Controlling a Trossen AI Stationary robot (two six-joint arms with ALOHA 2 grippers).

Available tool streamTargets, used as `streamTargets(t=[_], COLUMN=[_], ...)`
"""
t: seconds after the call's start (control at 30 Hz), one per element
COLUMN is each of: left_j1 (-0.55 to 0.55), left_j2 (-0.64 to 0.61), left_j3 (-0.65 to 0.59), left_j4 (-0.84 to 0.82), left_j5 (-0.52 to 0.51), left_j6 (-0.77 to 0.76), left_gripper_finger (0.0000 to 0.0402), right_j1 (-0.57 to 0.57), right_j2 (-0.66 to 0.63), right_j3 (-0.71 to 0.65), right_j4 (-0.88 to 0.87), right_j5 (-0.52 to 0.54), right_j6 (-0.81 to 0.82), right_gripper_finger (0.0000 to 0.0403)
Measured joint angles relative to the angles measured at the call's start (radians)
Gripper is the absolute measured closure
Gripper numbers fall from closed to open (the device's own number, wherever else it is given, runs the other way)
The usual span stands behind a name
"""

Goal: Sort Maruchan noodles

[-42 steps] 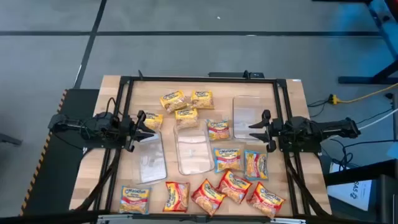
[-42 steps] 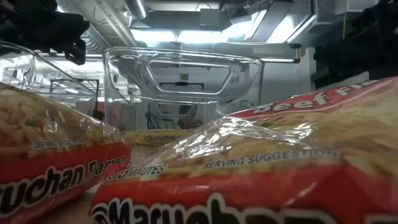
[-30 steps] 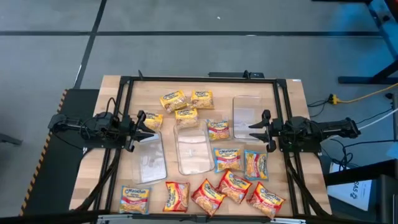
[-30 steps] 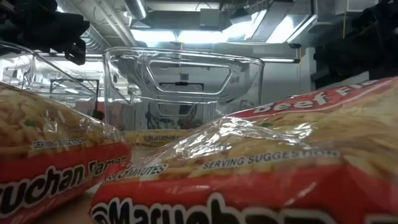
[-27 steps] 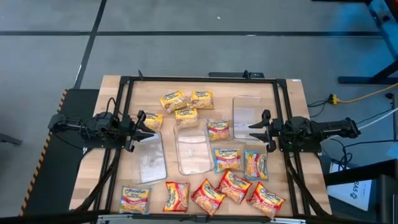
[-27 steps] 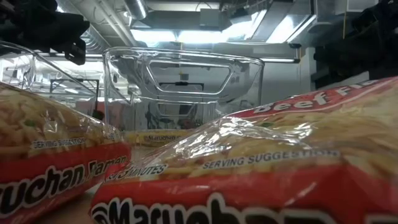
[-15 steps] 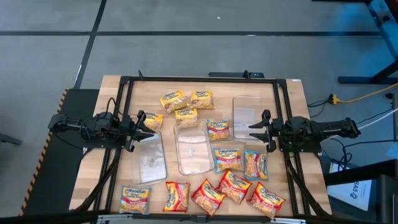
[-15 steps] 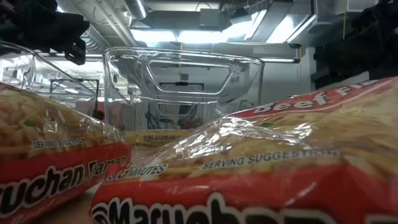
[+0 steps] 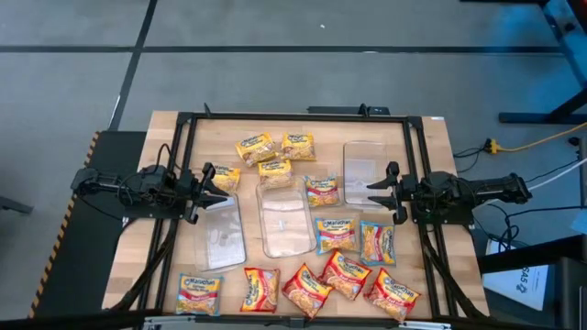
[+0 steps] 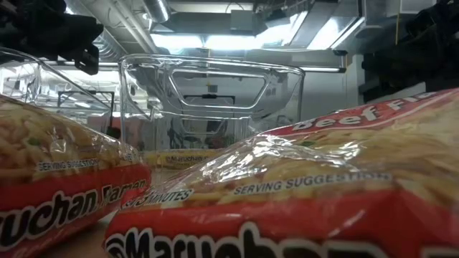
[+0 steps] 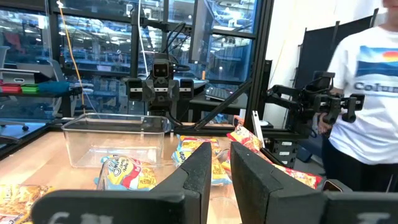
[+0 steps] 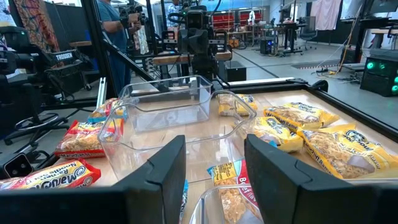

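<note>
High view: twelve noodle packets point(image 9: 336, 233); three clear trays point(image 9: 283, 218); both hands point(image 9: 215, 191) point(image 9: 378, 192) apart, empty.

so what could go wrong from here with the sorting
1. The red packets along the near edge overlap and touch, so a grasp there may well drag a neighbour or lift two at once.
2. The clear trays look light; a packet dropped against a wall could slide or tip one.
3. One yellow packet lies right by the left gripper, close to a tray corner, so closing on it might catch the tray too. The right gripper waits open by the far tray.
</note>
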Motion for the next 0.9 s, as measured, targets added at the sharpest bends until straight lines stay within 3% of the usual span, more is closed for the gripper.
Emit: streamTargets(t=[0.23,0.67,0.83,0.9], left_j1=[0.0,0.0,0.0,-0.001], left_j2=[0.0,0.0,0.0,0.0], left_j3=[0.0,0.0,0.0,0.0], left_j4=[0.0,0.0,0.007,0.044], left_j5=[0.0,0.0,-0.009,-0.024], left_j6=[0.0,0.0,-0.002,-0.09], left_gripper_finger=[0.0348,0.0348,0.0348,0.0348], right_j1=[0.0,0.0,0.0,0.0], right_j2=[0.0,0.0,0.0,0.0], right_j3=[-0.004,-0.002,-0.002,-0.002], right_j4=[0.044,0.101,0.102,0.117], right_j5=[0.012,0.352,0.396,0.396], right_j6=[0.104,0.134,0.152,0.225], right_gripper_finger=[0.0242,0.0242,0.0242,0.0242])
